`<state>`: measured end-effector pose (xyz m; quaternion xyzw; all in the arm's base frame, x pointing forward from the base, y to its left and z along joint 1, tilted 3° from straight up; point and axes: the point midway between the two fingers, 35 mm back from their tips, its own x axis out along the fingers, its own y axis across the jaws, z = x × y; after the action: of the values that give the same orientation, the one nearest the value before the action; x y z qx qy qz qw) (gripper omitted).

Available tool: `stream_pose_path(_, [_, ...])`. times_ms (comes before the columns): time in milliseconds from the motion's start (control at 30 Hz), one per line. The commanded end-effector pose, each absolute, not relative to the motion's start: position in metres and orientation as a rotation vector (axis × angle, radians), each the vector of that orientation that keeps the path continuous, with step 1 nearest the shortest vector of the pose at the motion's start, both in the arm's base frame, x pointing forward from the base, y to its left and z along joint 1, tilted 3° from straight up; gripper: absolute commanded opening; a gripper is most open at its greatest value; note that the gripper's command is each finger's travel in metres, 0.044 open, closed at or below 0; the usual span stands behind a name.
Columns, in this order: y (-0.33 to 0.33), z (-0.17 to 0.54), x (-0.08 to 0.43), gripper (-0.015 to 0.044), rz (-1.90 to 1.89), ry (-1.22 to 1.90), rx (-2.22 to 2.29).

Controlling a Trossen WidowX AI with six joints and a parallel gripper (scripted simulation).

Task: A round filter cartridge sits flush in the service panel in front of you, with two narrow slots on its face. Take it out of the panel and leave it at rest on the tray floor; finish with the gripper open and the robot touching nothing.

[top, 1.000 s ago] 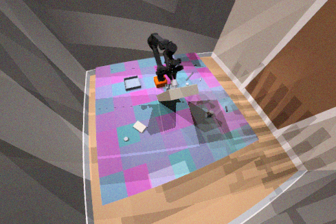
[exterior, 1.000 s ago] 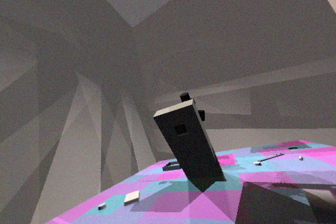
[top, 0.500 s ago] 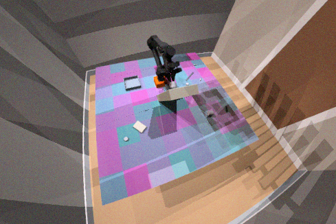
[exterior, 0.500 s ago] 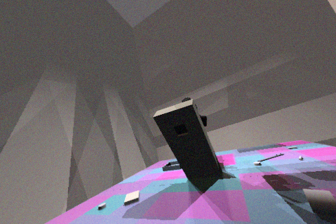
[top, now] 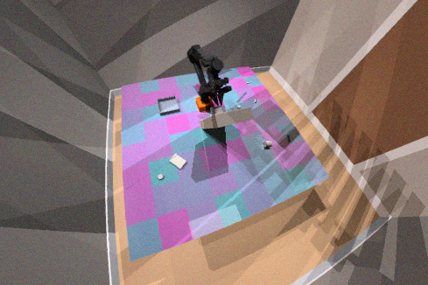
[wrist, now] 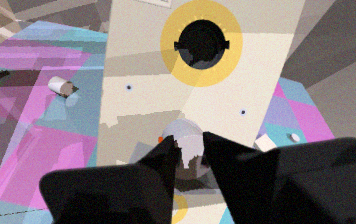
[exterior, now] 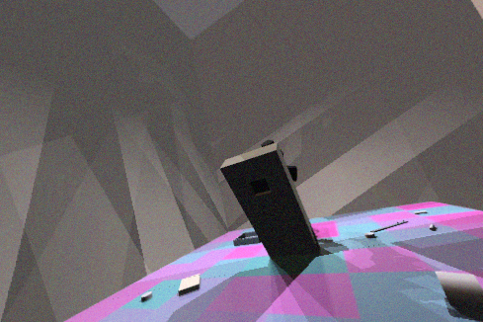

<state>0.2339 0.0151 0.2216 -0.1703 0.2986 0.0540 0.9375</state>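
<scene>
The service panel (top: 227, 119) (exterior: 285, 212) (wrist: 140, 75) is noted as a thick, matt cream slab, tilted in the exterior view. A flat yellow ring (wrist: 170, 45) is seen at the top centre of the wrist view, around a round black socket (wrist: 202, 45) with a notch at each side. The filter cartridge (wrist: 192, 145), pale grey and rounded, is found out of the socket, at lower centre, in front of the panel. The black, angular fingertips of the gripper (top: 218, 102) (wrist: 189, 137) are set over its face; whether it is gripped or released cannot be told.

The tray (top: 168, 106) (exterior: 246, 239), dark-rimmed and square, is shown whole at upper left of the top view, but is partly hidden by the panel in the exterior view. An orange block (top: 202, 104) is clearly shown beside the arm from above. Only the panel's dark back, with a squarish opening, is presented in the exterior view; the cartridge is concealed there.
</scene>
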Motion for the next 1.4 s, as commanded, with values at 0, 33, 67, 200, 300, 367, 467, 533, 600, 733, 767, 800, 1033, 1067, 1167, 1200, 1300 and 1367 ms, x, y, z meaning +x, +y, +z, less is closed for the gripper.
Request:
stream_pose_path(0, [0.015,0.242,0.244,0.0107,0.103,0.607,-0.344])
stream_pose_path(33, [0.016,0.252,0.25,0.0107,0.103,0.606,-0.344])
stream_pose_path(67, [0.016,0.262,0.255,0.0107,0.103,0.606,-0.344])
stream_pose_path(200, [0.018,0.285,0.269,0.0107,0.103,0.605,-0.344])
stream_pose_path(300, [0.018,0.287,0.269,0.0133,0.103,0.604,-0.344])
stream_pose_path(367, [0.018,0.3,0.269,0.0186,0.103,0.602,-0.344])
stream_pose_path(467, [0.019,0.329,0.268,0.0264,0.101,0.598,-0.344])
stream_pose_path(533, [0.02,0.348,0.267,0.0317,0.101,0.595,-0.344])
stream_pose_path(600, [0.02,0.359,0.265,0.0369,0.1,0.593,-0.343])
stream_pose_path(733, [0.018,0.337,0.262,0.0317,0.092,0.675,-0.292])
stream_pose_path(767, [0.016,0.321,0.258,0.0305,0.083,0.733,-0.256])
stream_pose_path(800, [0.015,0.305,0.254,0.0305,0.072,0.791,-0.218])
stream_pose_path(1033, [0.008,0.239,0.227,0.0305,-0.002,1.046,-0.047])
stream_pose_path(1067, [0.008,0.239,0.227,0.0305,-0.002,1.046,-0.047])
stream_pose_path(1167, [0.008,0.238,0.228,0.0305,-0.002,1.046,-0.047])
stream_pose_path(1200, [0.008,0.237,0.229,0.0305,-0.002,1.046,-0.047])
stream_pose_path(1300, [0.008,0.233,0.232,0.0305,-0.002,1.046,-0.047])
stream_pose_path(1367, [0.008,0.23,0.233,0.0305,-0.002,1.046,-0.047])
